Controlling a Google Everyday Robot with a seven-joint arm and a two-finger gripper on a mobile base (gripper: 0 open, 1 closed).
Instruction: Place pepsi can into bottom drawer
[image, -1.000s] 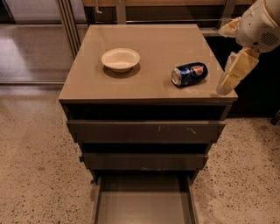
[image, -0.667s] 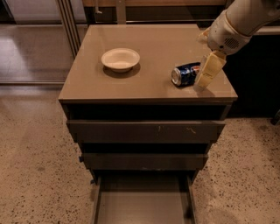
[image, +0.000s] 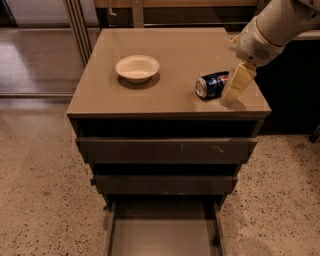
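The pepsi can (image: 212, 85) lies on its side on the right part of the cabinet top, silver end facing left. My gripper (image: 234, 86) hangs from the white arm at the upper right, with its cream finger (image: 238, 82) pointing down right beside the can's right end. The can rests on the cabinet top. The bottom drawer (image: 162, 231) is pulled out at the foot of the cabinet, showing a plain flat floor with nothing on it.
A cream bowl (image: 137, 68) stands on the cabinet top (image: 170, 55) to the left of the can. The two upper drawers (image: 165, 150) stick out slightly. Speckled floor surrounds the cabinet; glass door rails stand at the back left.
The arm swung left from beyond the cabinet's right edge, bringing the gripper in over the top and down beside the can. The can and bowl have not moved.
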